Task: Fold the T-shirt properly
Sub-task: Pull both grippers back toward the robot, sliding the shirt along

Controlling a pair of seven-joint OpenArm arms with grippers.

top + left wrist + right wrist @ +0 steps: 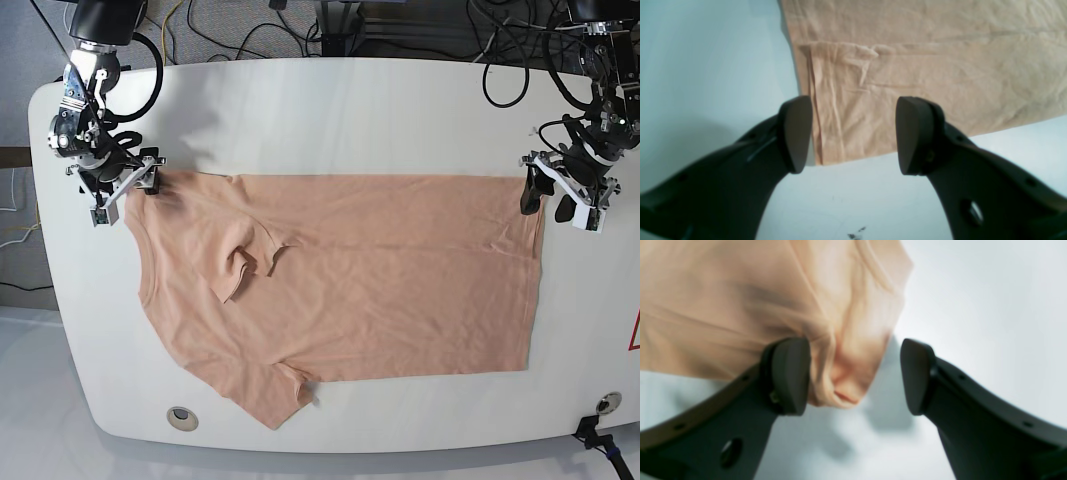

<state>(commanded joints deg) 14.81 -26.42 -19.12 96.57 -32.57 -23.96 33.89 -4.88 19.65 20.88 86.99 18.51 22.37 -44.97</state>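
Note:
The peach T-shirt (380, 280) lies spread flat on the white table (330, 110), hem toward the right and collar end toward the left. One sleeve (250, 262) is folded in over the chest, and the other sleeve (272, 395) points to the front edge. My left gripper (548, 198) is open at the far hem corner. In the left wrist view that T-shirt (923, 66) corner lies between the fingers of the open left gripper (853, 136). My right gripper (125, 188) is open at the far shoulder. A blurred bunch of the T-shirt (723, 306) sits inside the right gripper (853, 376), against one finger (790, 376).
Cables (250, 25) run along the back of the table. Round fittings sit near the front edge at the left (180, 415) and the right (603, 403). Small dark marks (855, 235) spot the tabletop beneath the left gripper. The table's rounded edges lie close to both arms.

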